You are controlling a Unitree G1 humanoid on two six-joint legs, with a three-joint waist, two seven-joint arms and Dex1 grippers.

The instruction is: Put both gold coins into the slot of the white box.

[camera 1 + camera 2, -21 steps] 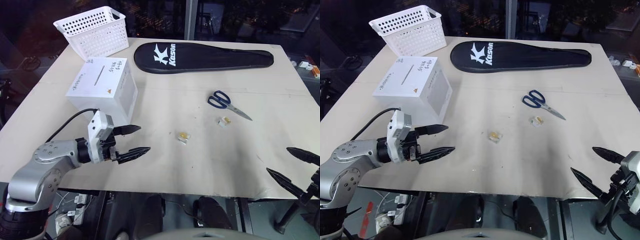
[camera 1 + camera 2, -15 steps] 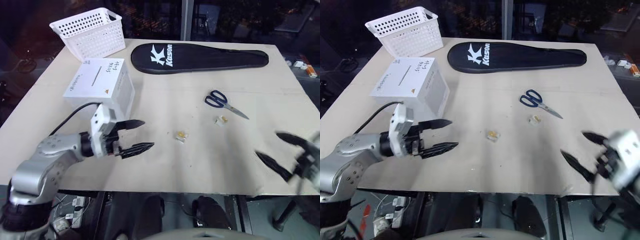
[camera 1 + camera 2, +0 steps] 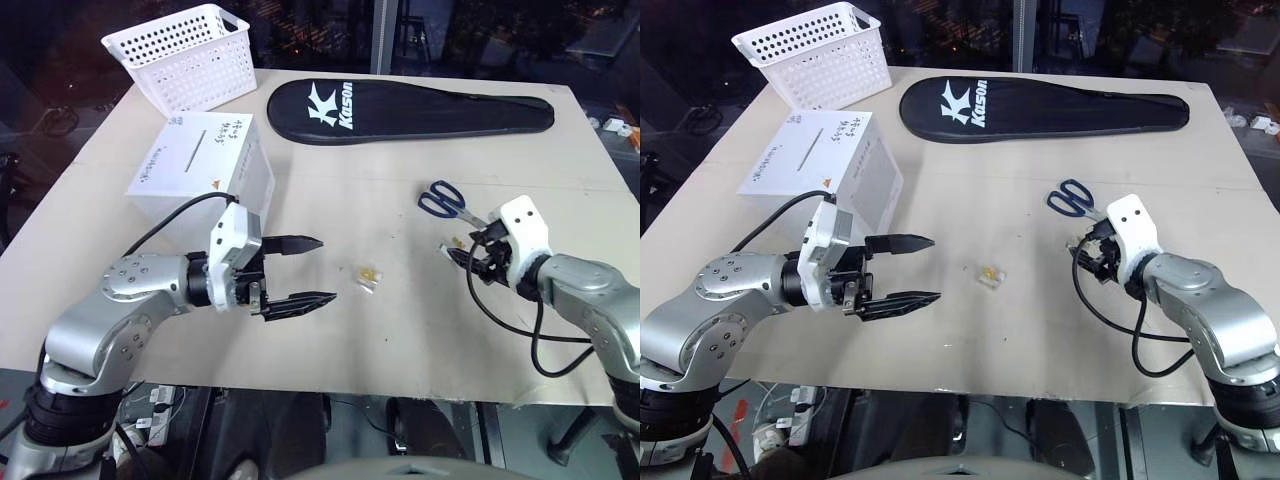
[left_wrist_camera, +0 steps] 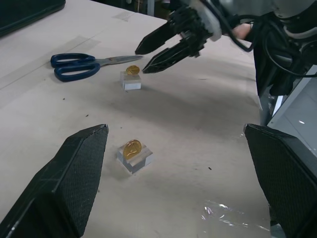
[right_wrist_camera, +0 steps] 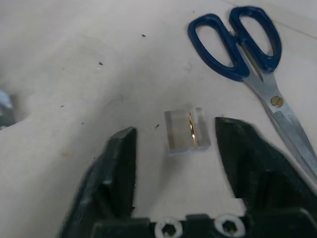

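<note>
Two gold coins standing, right tool open

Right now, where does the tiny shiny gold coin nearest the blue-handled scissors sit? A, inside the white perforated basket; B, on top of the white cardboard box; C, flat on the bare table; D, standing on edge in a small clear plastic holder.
D: the tiny shiny gold coin stands on edge in a small clear plastic holder, ahead of the right end effector, whose fingers are apart.
</note>
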